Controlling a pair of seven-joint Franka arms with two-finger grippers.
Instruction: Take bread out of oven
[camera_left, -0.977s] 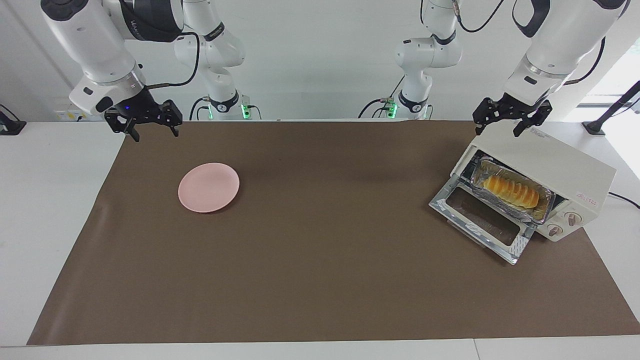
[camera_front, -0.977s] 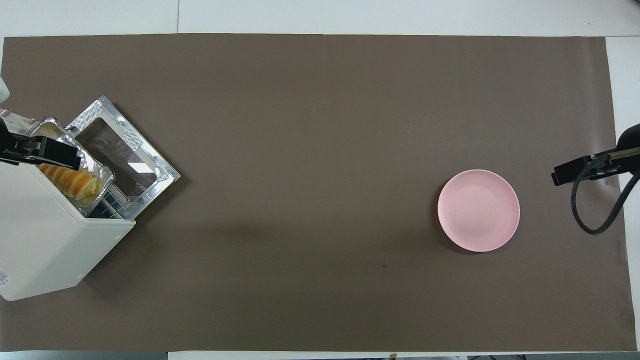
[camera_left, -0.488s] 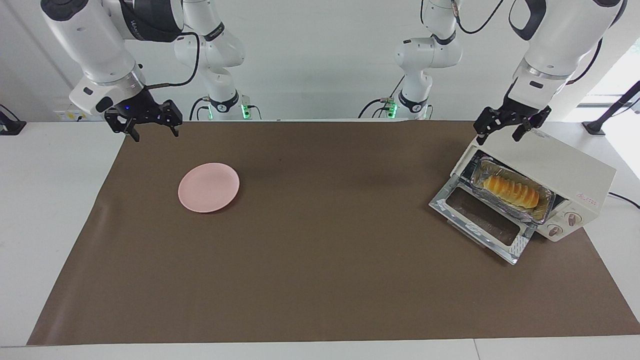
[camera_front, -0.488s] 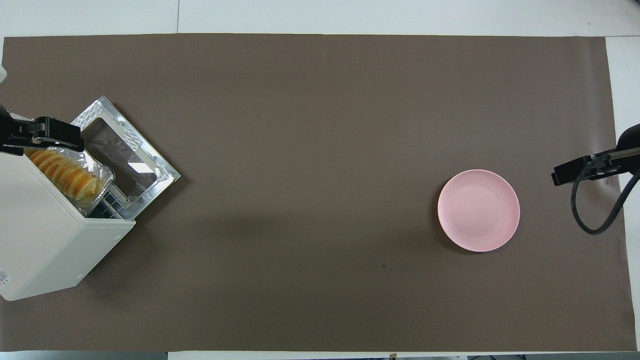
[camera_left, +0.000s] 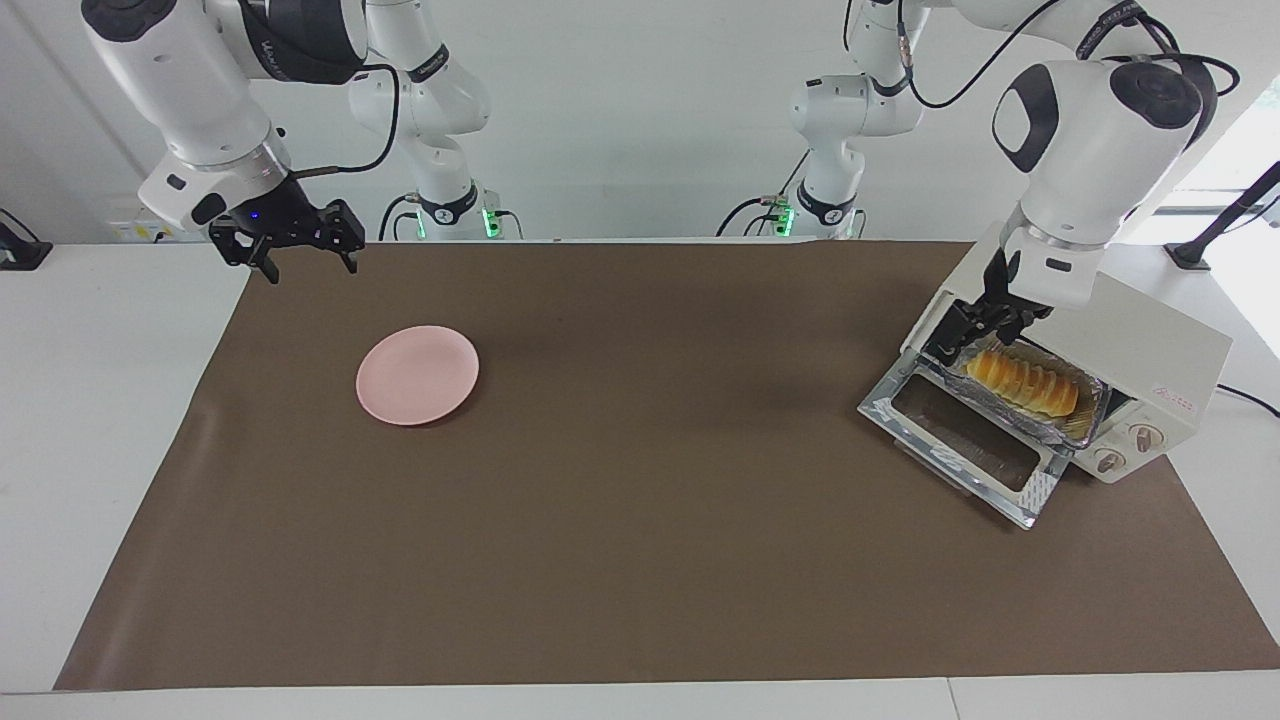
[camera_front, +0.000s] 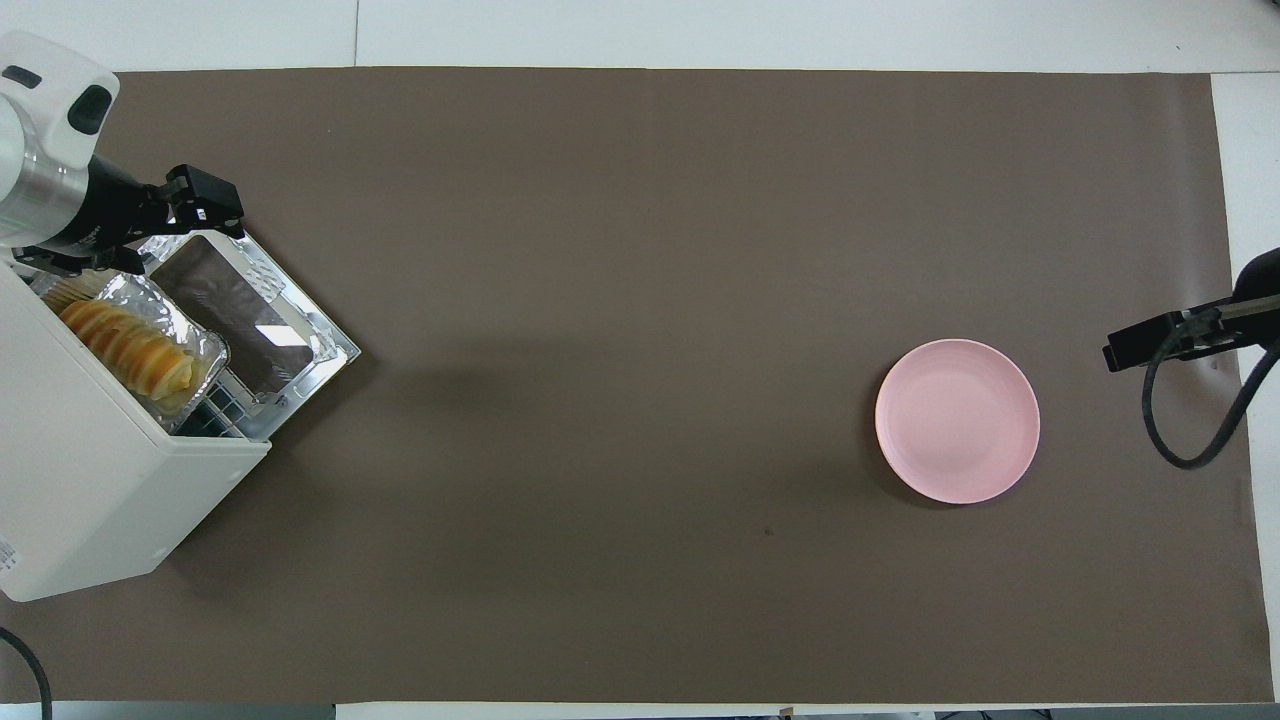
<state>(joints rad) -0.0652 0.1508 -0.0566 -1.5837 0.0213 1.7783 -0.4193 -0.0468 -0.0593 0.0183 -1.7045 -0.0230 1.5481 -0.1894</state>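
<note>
The cream-white oven (camera_left: 1110, 335) (camera_front: 90, 480) stands at the left arm's end of the table, with its glass door (camera_left: 960, 440) (camera_front: 245, 305) dropped open onto the mat. In its mouth, a foil tray (camera_left: 1088, 418) (camera_front: 205, 350) holds the golden ridged bread (camera_left: 1025, 382) (camera_front: 125, 345). My left gripper (camera_left: 978, 340) (camera_front: 185, 240) is open and hangs low in front of the oven's mouth, over one end of the tray and bread, holding nothing. I cannot tell whether it touches the tray. My right gripper (camera_left: 295, 250) waits open in the air over the mat's edge at the right arm's end.
A round pink plate (camera_left: 417, 374) (camera_front: 957, 420) lies on the brown mat (camera_left: 640, 520) toward the right arm's end. A black cable (camera_front: 1190, 420) loops above the right gripper. The oven's two knobs (camera_left: 1125, 447) face the table's middle.
My left gripper has come down from above the oven's top to the front of its open mouth, over the tray's end. The right arm, bread, tray and plate have not moved.
</note>
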